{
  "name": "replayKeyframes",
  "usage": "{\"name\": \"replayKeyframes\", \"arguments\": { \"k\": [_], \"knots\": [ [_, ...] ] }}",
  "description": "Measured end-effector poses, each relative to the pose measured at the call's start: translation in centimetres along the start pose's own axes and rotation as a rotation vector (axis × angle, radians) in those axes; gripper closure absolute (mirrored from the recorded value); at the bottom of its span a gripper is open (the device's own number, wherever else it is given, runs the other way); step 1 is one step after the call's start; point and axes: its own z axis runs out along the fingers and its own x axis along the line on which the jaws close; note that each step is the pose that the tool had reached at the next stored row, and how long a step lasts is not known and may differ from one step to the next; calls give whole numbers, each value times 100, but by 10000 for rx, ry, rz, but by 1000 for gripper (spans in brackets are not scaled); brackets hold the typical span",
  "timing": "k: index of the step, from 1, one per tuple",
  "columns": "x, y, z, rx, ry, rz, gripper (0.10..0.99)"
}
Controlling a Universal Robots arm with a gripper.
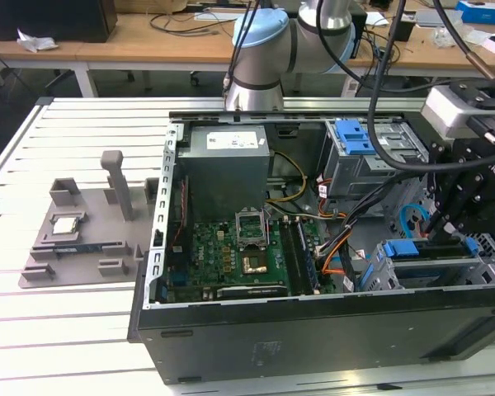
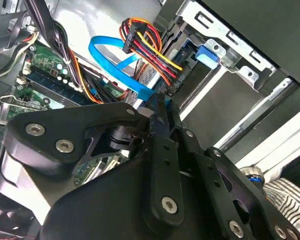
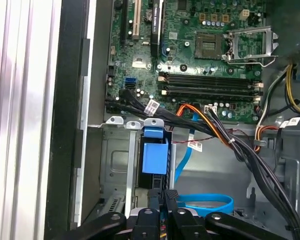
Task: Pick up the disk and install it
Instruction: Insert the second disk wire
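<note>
The disk (image 1: 433, 257) sits on edge in the drive cage (image 1: 488, 271) at the open computer case's front corner, on the exterior view's right, with blue rails at both ends. In the first wrist view its blue rail (image 3: 155, 157) shows inside the cage (image 3: 115, 160). My black gripper (image 1: 442, 231) hangs straight over the disk, fingers drawn together and tips at its upper edge. Both wrist views show the shut gripper (image 3: 163, 196) (image 2: 162, 102) pointing into the slot. Whether the tips pinch the rail is hidden.
A blue data cable (image 3: 205, 202) and a cable bundle (image 3: 230, 145) run close beside the slot. The motherboard (image 1: 239, 256) and power supply (image 1: 227, 165) fill the case. A second cage with a blue latch (image 1: 355, 136) stands behind. A grey fixture (image 1: 82, 235) lies on the exterior view's left.
</note>
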Motion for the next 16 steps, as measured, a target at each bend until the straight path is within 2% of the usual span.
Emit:
{"name": "replayKeyframes", "arguments": {
  "k": [12,16],
  "knots": [
    [0,-1,79,2,1,-57,925],
    [0,0,82,2,1,-57,925]
  ]
}}
